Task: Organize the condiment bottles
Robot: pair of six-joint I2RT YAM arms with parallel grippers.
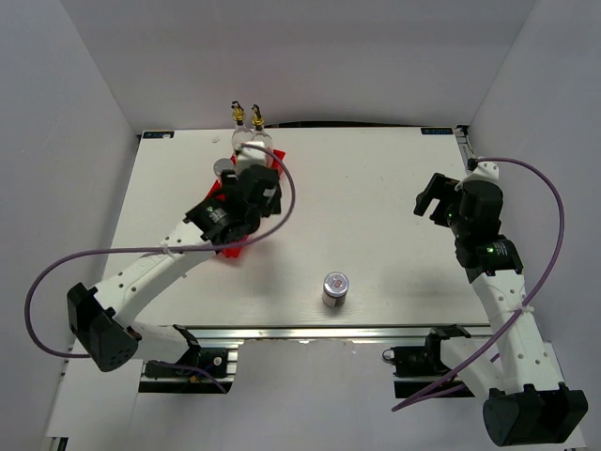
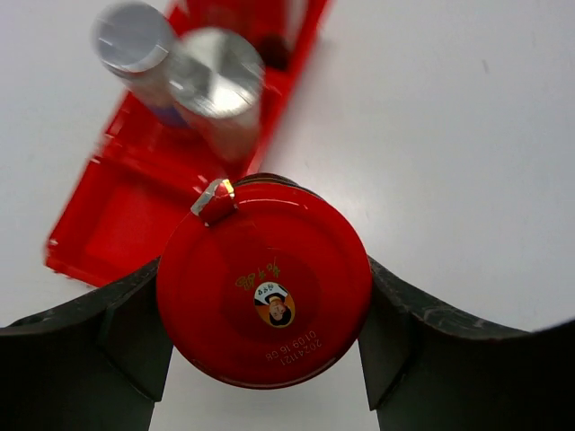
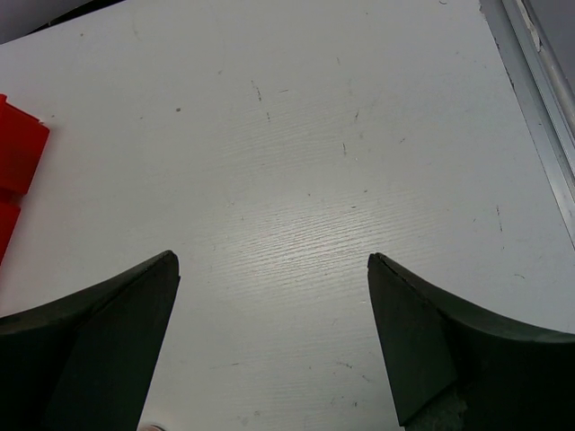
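In the left wrist view my left gripper (image 2: 263,269) is shut on the red-lidded dark jar (image 2: 265,296), one finger on each side of its lid, just right of the red tray (image 2: 117,206). Two white silver-capped shakers (image 2: 135,36) (image 2: 216,72) stand in the tray. In the top view the left wrist (image 1: 246,193) hides the jar. Two clear cruets with gold spouts (image 1: 238,117) (image 1: 256,117) stand at the tray's far end. The silver-lidded short jar (image 1: 335,287) stands alone near the front edge. My right gripper (image 1: 430,197) is open and empty over bare table at the right.
The white table (image 1: 376,188) ends in a metal rail at the front and at the right (image 3: 539,117). A corner of the red tray (image 3: 18,153) shows at the left of the right wrist view. White walls enclose the back and sides.
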